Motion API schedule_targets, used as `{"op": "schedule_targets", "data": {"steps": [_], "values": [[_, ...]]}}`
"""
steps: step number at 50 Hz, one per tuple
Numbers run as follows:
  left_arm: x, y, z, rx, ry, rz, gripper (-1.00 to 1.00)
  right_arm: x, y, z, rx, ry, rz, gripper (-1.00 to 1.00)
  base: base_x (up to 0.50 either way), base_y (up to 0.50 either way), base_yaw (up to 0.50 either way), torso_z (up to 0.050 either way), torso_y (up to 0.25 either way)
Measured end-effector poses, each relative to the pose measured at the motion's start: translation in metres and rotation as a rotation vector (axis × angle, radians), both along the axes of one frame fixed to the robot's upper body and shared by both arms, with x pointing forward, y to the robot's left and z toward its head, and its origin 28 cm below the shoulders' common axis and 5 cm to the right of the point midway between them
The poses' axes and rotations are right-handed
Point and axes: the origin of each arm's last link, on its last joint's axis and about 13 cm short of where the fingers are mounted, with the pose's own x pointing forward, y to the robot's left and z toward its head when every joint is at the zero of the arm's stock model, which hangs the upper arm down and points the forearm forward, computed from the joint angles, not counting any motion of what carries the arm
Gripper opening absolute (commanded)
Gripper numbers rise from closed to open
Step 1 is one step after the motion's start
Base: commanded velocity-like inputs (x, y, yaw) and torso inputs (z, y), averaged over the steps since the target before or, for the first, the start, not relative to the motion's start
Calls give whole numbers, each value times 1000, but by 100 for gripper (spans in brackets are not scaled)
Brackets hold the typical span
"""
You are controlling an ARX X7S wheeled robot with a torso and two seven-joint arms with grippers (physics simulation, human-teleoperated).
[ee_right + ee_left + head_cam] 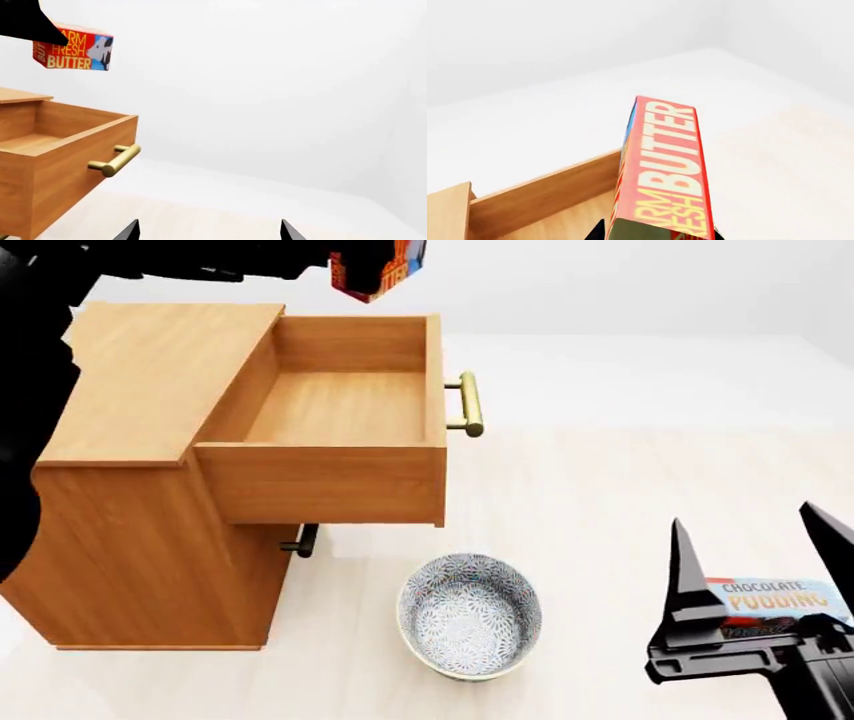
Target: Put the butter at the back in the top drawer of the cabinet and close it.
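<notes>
The butter (pixel 379 270) is a small red-orange box with white "BUTTER" lettering. My left gripper (pixel 350 260) is shut on it and holds it in the air above the back of the open top drawer (pixel 340 405) of the light-brown cabinet (pixel 147 490). The left wrist view shows the butter (pixel 667 170) close up, with the drawer's wooden wall (pixel 540 195) below it. In the right wrist view the butter (pixel 73 47) hangs above the drawer (pixel 60 165), whose brass handle (pixel 115 161) faces me. My right gripper (pixel 754 540) is open and empty, low at the right.
A patterned bowl (pixel 470 615) stands on the floor in front of the cabinet. A "Chocolate Pudding" box (pixel 777 600) lies on the floor under my right gripper. A lower drawer's handle (pixel 302 540) shows beneath the open drawer. The brass handle (pixel 467 403) sticks out to the right.
</notes>
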Motion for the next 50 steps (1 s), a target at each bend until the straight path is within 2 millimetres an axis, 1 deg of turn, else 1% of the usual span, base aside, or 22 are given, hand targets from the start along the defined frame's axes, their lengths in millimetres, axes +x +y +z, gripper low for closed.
{"op": "schedule_targets", "data": {"steps": [11, 50], "values": [[11, -4, -19, 34, 16, 42, -100, -4, -1, 0, -1, -9, -11, 100, 0, 0, 0, 1, 1], [22, -8, -59, 43, 86, 62, -100, -9, 0, 3, -4, -24, -10, 100, 0, 0, 0, 1, 1]]}}
